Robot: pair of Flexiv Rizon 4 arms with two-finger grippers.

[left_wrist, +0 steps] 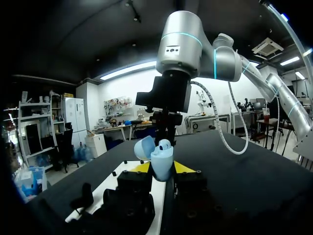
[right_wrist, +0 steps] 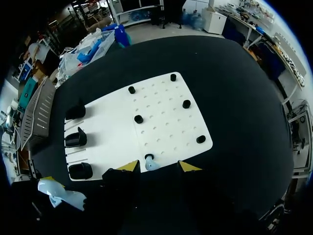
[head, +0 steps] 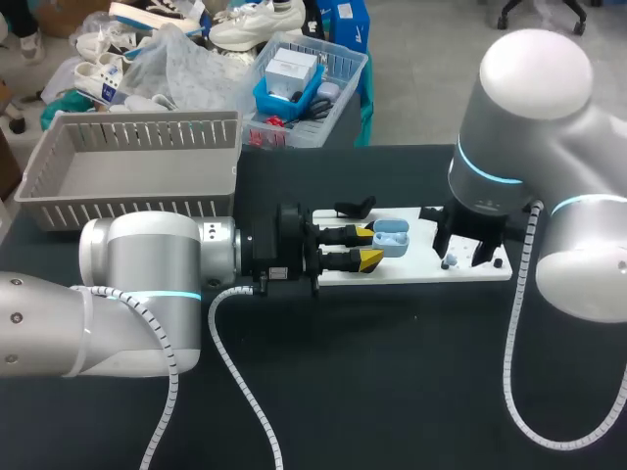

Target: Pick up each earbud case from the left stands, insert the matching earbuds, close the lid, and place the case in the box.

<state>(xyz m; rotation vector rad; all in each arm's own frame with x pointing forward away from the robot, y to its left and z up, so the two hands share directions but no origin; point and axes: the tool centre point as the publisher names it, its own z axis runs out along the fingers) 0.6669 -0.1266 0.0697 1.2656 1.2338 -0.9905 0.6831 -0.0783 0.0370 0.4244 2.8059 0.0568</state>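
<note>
A light blue earbud case (head: 390, 238) with its lid up is held over the white board (head: 421, 269), and my left gripper (head: 370, 247) is shut on it. In the left wrist view the case (left_wrist: 162, 164) sits between the yellow tips of the left gripper (left_wrist: 162, 168), with an earbud (left_wrist: 165, 143) showing in its top. My right gripper (right_wrist: 159, 166) stands open over the board's (right_wrist: 161, 122) near edge. A small blue earbud (right_wrist: 150, 164) lies on the board between its fingertips, untouched. The case (right_wrist: 61, 194) also shows off to the side in the right wrist view.
A grey slatted basket (head: 127, 166) stands at the table's back left. Black stands (right_wrist: 76, 139) line one end of the board and several black pegs (right_wrist: 138, 119) dot the other. The right arm's wrist (left_wrist: 168, 95) hangs just beyond the case.
</note>
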